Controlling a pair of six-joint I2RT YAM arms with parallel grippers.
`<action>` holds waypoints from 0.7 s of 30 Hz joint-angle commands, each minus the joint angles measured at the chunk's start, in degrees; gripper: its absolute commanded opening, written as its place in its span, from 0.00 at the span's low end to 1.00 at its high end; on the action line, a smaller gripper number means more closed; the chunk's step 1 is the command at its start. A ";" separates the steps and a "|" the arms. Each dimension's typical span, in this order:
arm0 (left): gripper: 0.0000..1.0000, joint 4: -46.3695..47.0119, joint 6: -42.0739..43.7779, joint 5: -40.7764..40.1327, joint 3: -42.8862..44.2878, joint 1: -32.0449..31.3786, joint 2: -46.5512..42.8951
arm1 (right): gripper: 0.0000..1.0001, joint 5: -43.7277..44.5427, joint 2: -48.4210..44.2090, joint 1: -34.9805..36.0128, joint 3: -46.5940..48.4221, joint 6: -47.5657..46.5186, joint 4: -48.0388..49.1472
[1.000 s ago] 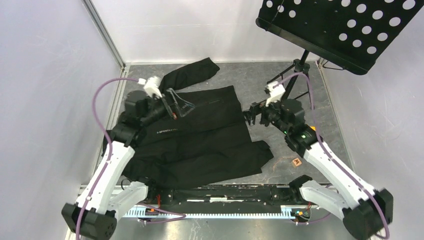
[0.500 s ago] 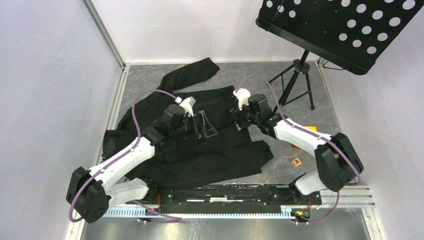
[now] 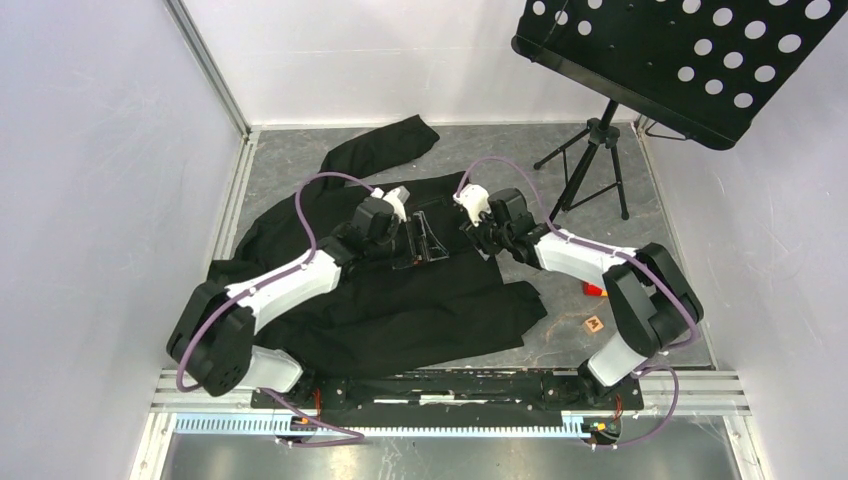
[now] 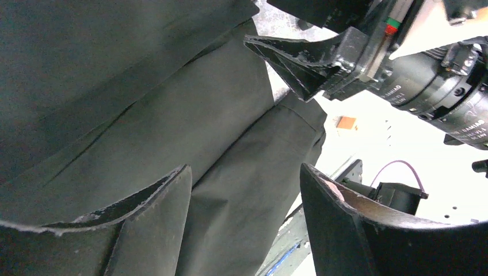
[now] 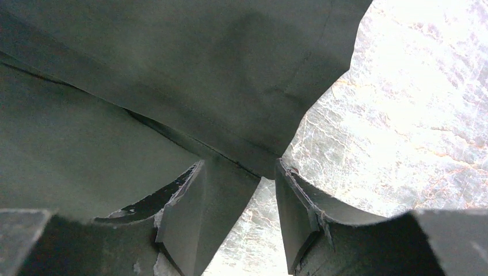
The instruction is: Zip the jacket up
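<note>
The black jacket (image 3: 400, 290) lies spread on the grey floor, sleeves to the upper left and lower right. My left gripper (image 3: 428, 243) is open and empty, hovering over the jacket's right hem side. In the left wrist view (image 4: 244, 172) its jaws stand wide apart over dark fabric (image 4: 172, 115), with the right gripper's finger (image 4: 293, 57) just beyond. My right gripper (image 3: 476, 237) is open at the jacket's right edge. In the right wrist view (image 5: 239, 167) the jaws straddle the hem corner (image 5: 259, 164), where a dark seam line runs; no jaw touches cloth.
A black perforated music stand (image 3: 690, 50) on a tripod (image 3: 590, 160) stands at the back right. A small brown tile (image 3: 594, 324) and an orange object (image 3: 594, 290) lie on the floor at right. White walls enclose the back and sides.
Both arms have swung inward over the jacket. The left gripper moved right from the collar area toward the hem; the right gripper moved left and down to the jacket's right edge.
</note>
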 commanded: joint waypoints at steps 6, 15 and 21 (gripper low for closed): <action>0.66 10.52 -6.05 6.19 0.40 -0.16 3.96 | 0.47 0.71 4.15 -1.56 2.87 -2.06 2.63; 0.54 12.02 -5.80 6.91 0.50 -0.16 6.89 | 0.19 4.45 7.32 -1.69 6.07 1.61 4.89; 0.51 13.78 -5.75 6.64 2.62 -0.16 10.72 | 0.00 2.97 8.76 -1.95 9.30 3.36 3.48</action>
